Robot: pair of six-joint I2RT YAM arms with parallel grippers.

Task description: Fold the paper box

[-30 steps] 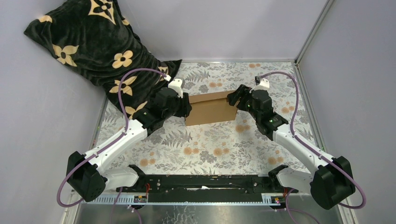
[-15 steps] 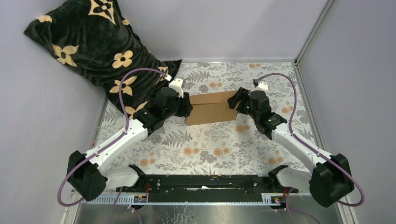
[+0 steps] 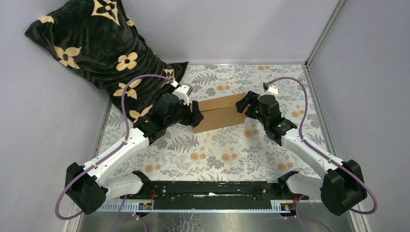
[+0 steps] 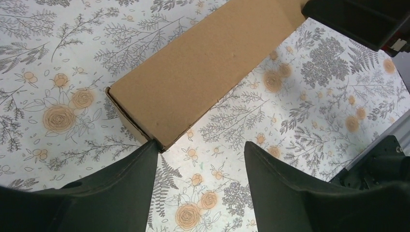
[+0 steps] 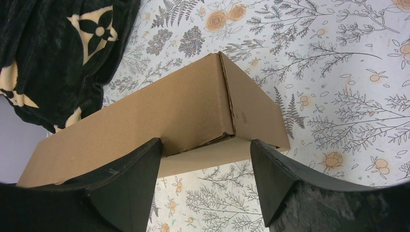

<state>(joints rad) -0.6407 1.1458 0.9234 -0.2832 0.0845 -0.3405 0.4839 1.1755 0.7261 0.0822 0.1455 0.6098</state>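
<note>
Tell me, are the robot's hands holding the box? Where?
The left gripper is open, holding nothing. The right gripper straddles the paper box's right end; whether it grips cannot be told.

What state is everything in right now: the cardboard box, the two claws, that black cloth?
paper box: folded shut, lying on the table between the grippers.
left gripper: open, holding nothing, one finger at the box's corner.
right gripper: open, the box's end between its fingers.
black flowered cloth: bunched up in the far left corner.
</note>
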